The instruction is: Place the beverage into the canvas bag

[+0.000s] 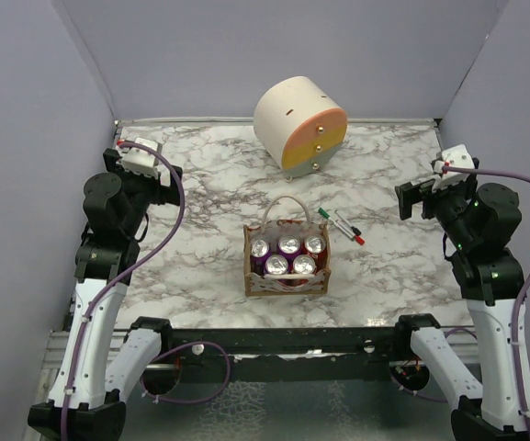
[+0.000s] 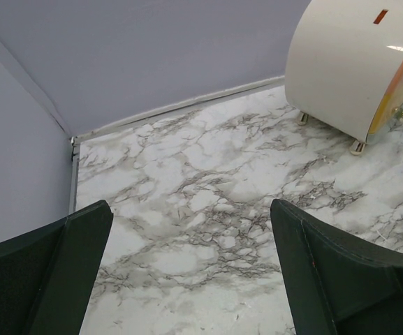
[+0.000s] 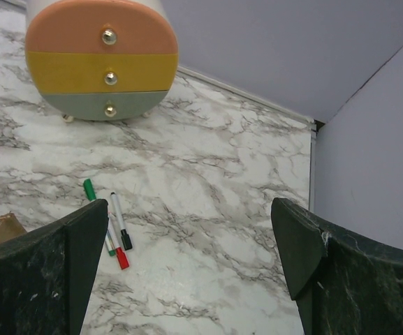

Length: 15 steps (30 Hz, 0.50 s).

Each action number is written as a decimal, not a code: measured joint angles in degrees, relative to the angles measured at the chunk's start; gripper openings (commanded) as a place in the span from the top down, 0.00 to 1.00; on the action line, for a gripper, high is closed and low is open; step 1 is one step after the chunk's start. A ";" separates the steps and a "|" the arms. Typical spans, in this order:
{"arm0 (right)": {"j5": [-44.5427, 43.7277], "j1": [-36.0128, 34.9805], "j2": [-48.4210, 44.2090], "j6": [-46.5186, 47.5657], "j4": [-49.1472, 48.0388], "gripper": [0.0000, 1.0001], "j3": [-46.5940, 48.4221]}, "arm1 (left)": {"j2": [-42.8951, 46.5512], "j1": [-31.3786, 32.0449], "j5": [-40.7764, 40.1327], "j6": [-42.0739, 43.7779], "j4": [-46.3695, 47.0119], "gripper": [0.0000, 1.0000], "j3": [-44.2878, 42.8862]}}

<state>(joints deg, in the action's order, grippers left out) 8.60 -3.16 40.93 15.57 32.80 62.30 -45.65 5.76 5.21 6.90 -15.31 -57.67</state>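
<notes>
The canvas bag (image 1: 287, 282), small and tan-brown with a white patterned band and thin white handles, stands at the table's middle. Several silver-topped beverage cans (image 1: 289, 244) stand upright inside it. My left gripper (image 1: 161, 176) is open and empty, held back at the left side, well away from the bag; the left wrist view (image 2: 191, 258) shows only bare marble between its fingers. My right gripper (image 1: 413, 199) is open and empty at the right side. In the right wrist view (image 3: 191, 258), a corner of the bag (image 3: 5, 227) shows at the left edge.
A cream-and-orange round drawer box (image 1: 301, 124) stands at the back centre, also in the left wrist view (image 2: 355, 66) and the right wrist view (image 3: 102, 59). Three markers (image 1: 342, 225) lie right of the bag (image 3: 110, 223). Purple walls enclose the table.
</notes>
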 measured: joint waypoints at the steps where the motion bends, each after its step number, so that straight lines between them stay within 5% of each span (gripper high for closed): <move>1: 0.00 0.37 -0.22 -0.13 -0.07 0.00 -0.37 | 0.00 -0.13 0.15 -0.11 -0.11 0.01 0.02; 15: 0.07 2.78 -1.49 -1.11 -0.09 0.01 -1.25 | -0.22 -0.94 1.49 -1.01 -2.29 0.01 0.02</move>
<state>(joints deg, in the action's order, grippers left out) 8.67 -0.38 39.44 14.46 32.71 61.06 -45.87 4.82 6.70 5.89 -17.61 -57.65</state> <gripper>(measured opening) 0.994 0.992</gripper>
